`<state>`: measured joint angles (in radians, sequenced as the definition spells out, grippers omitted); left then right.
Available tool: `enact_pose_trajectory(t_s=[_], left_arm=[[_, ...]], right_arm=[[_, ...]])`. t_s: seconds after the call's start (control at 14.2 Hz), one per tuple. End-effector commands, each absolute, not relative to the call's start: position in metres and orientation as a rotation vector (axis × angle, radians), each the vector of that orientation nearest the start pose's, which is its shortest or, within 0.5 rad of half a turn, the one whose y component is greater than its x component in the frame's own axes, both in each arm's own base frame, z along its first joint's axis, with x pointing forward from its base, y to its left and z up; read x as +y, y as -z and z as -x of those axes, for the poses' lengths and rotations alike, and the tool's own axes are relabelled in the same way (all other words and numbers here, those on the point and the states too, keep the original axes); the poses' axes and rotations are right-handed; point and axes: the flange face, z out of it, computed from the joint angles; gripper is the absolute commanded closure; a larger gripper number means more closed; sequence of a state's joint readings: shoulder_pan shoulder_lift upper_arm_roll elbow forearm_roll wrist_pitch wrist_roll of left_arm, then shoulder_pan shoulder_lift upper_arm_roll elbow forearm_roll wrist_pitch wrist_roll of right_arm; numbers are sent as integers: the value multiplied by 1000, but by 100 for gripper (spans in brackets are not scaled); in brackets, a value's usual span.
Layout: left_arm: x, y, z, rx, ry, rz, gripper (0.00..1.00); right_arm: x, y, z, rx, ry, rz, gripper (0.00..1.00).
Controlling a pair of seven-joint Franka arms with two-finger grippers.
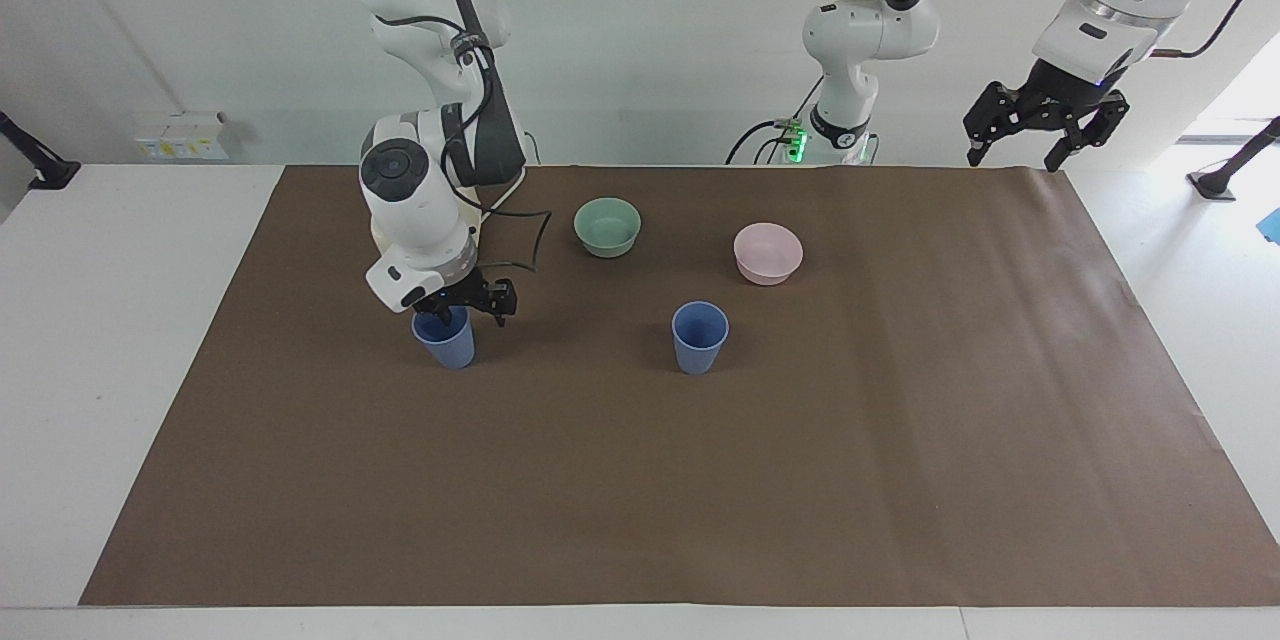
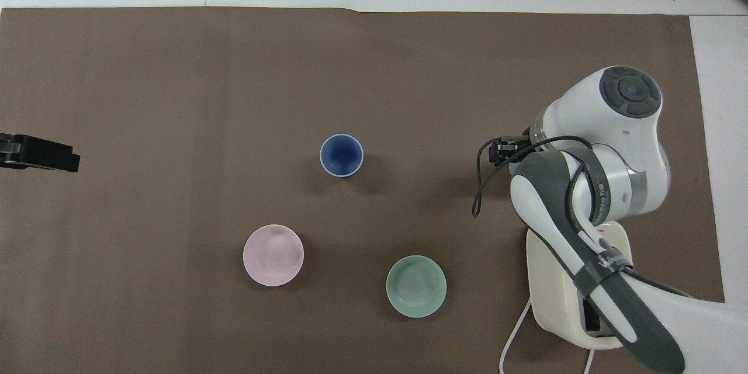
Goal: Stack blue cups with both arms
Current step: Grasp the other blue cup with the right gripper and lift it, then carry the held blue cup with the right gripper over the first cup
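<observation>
Blue cups, two of them, stand apart on the table while the right gripper works at one rim.

Largest to smallest: two arms, one toaster, two bowls, two cups. The gripped-at cup sits toward the right arm's end from the middle cup; whether the jaws have clenched its wall I cannot tell. A shallow rim pinch could tip or drop it. The left gripper waits, released, over the table's edge.
</observation>
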<state>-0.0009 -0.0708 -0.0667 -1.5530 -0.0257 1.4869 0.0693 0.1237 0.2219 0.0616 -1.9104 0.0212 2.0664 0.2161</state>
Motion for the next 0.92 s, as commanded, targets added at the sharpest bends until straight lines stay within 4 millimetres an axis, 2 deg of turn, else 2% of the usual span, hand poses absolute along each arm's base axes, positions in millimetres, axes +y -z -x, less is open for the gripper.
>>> enact_pose_trajectory(t_s=[0.0,0.07,0.14,0.28,0.35,0.56,0.64,0.85], left_arm=[[-40,-672,-512,215,-20,3152,0],[-39,-671,-510,212,-37,3152,0],[-39,-673,-509,213,-34,3153,0],[-39,-671,-507,213,-39,3153,0],[-39,-673,-504,213,-34,3152,0],[-39,-672,-501,210,-30,3164,0],[-39,-671,-501,210,-32,3164,0],[-39,-669,-499,224,-34,3163,0]], right_arm=[[105,-372,-589,52,-96,3106,62],[105,-367,-588,52,-110,3107,63],[105,-363,-588,55,-115,3107,69],[105,-362,-587,57,-129,3108,94],[104,-361,-587,59,-134,3109,100],[105,-366,-588,52,-143,3121,100],[106,-373,-590,50,-159,3124,100],[109,-425,-602,33,-193,3147,100]])
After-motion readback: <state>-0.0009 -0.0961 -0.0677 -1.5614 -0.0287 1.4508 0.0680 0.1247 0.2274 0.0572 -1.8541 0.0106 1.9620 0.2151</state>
